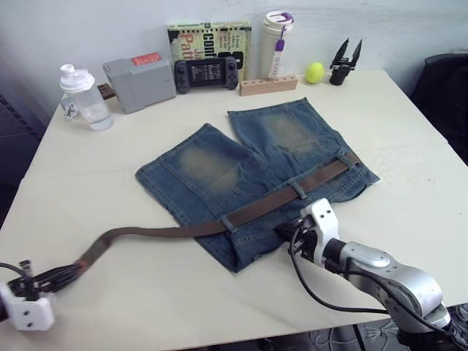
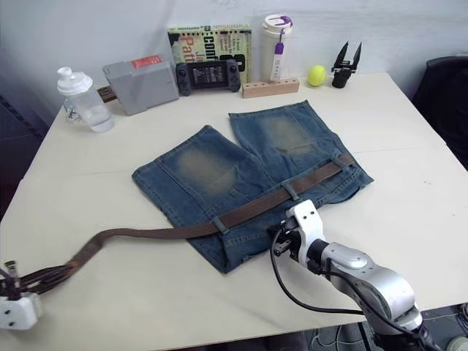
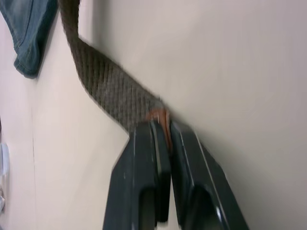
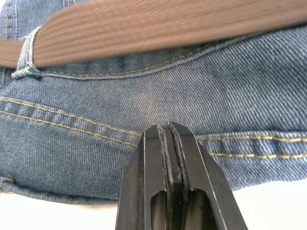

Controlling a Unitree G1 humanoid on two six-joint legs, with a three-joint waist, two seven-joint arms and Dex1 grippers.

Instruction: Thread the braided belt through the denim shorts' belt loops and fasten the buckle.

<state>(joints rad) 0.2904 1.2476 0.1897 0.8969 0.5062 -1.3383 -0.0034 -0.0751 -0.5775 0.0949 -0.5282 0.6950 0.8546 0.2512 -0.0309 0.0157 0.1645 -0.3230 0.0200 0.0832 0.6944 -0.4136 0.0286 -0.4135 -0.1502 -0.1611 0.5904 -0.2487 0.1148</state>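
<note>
The denim shorts (image 1: 241, 164) lie flat mid-table, waistband toward me. The braided belt (image 1: 263, 205) runs along the waistband under three belt loops (image 1: 298, 188) and trails off the shorts to the left across the table. My left gripper (image 3: 163, 125) is shut on the belt's tan tip near the table's front left corner (image 1: 69, 274). My right gripper (image 4: 168, 128) is shut with nothing seen between its fingers; its tips rest at the waistband's denim just below the belt (image 1: 287, 230). The buckle is hidden.
Along the back edge stand a clear bottle (image 1: 84, 99), a grey box (image 1: 139, 82), a game console (image 1: 206, 73), a book (image 1: 208, 36), a white tumbler (image 1: 278, 44), a wooden block (image 1: 268, 85), a tennis ball (image 1: 314, 72) and a black spare gripper (image 1: 345, 62).
</note>
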